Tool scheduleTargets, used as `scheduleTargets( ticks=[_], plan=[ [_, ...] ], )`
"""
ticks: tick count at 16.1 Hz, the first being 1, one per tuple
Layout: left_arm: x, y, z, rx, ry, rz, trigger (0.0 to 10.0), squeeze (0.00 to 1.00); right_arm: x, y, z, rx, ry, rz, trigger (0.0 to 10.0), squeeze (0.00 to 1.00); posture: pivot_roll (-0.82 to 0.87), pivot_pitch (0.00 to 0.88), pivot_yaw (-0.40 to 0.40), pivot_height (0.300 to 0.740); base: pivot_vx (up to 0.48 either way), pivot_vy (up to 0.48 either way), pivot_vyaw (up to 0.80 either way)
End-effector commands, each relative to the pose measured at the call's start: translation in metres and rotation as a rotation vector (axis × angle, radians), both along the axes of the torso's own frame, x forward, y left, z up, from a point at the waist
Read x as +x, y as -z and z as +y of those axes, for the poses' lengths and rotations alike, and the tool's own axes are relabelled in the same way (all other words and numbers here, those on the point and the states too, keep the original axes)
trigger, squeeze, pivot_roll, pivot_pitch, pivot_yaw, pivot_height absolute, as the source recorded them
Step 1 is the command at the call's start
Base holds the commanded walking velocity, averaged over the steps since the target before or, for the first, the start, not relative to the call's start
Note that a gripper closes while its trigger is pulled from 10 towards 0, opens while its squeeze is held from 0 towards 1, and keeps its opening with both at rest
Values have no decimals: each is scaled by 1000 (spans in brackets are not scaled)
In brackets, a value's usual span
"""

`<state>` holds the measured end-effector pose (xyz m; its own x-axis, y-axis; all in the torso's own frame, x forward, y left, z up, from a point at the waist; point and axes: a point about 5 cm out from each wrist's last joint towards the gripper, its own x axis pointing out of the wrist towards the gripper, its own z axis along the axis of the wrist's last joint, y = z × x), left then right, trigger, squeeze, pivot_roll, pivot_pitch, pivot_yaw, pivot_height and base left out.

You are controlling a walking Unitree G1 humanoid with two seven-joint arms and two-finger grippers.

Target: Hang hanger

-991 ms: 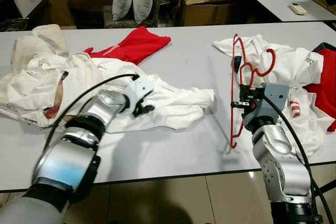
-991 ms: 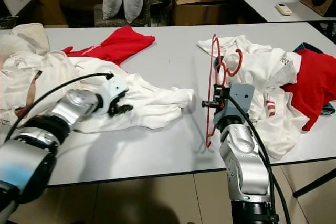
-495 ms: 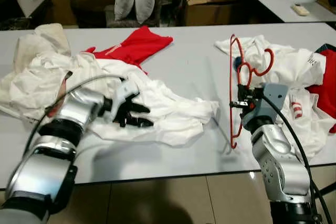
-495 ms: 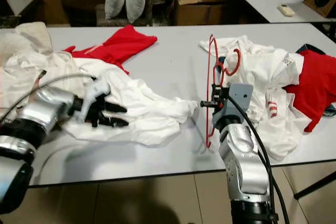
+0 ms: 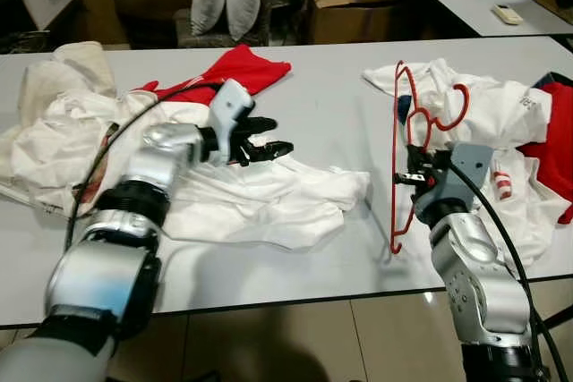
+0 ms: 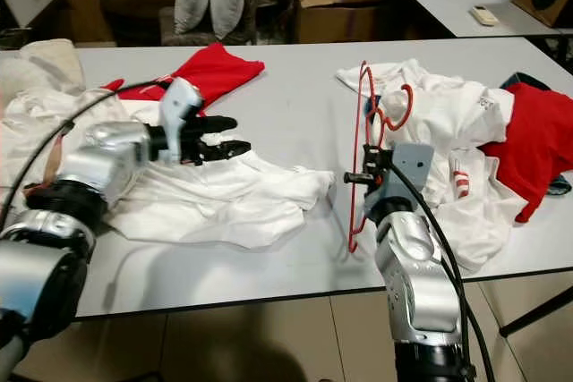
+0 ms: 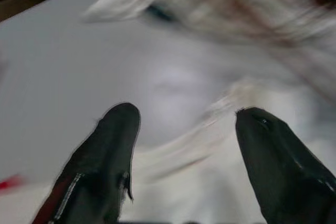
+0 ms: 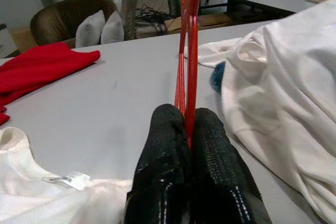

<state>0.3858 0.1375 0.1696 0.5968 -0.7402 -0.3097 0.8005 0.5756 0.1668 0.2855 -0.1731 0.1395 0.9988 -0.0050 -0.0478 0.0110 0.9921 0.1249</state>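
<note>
Since half a second ago, the left gripper [image 5: 269, 136] has been lifted off the crumpled white T-shirt [image 5: 269, 199] and carried toward the far side of the grey table [image 5: 313, 114]; it is now held above the shirt's far edge, near the red garment [image 5: 228, 73], with its two black fingers [image 7: 107, 156] spread wide and nothing between them. The left wrist view is blurred, but white cloth and grey tabletop can be made out beyond the fingers. The thin red wire hanger [image 5: 407, 154] has been kept upright in the right gripper [image 8: 190, 129], whose fingers are pressed together on the wire. The hanger's lower corner is seen just at the tabletop beside the right-hand pile of white and red clothes [image 5: 510, 123], while its hook is seen against that pile.
</note>
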Motion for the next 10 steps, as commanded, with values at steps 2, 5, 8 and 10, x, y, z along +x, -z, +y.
scheduleTargets(
  ticks=[2,5,8,10],
  plan=[
    [10,3,-1,91,-191,-90,10000,1000,-6,0,-1,-3,19,10,10000,0,-236,0,52,740,0,0,0],
    [15,6,1,57,-359,-85,10000,0,-15,-1,-3,-16,30,22,10000,0,-282,0,52,740,0,0,0],
    [13,16,-2,43,-407,-58,10000,0,-29,0,-7,-32,41,50,10000,0,-326,0,43,740,0,0,0],
    [11,21,-5,28,-402,-31,10000,0,-32,0,-9,-38,44,58,10000,0,-332,0,42,740,0,0,0]
  ],
)
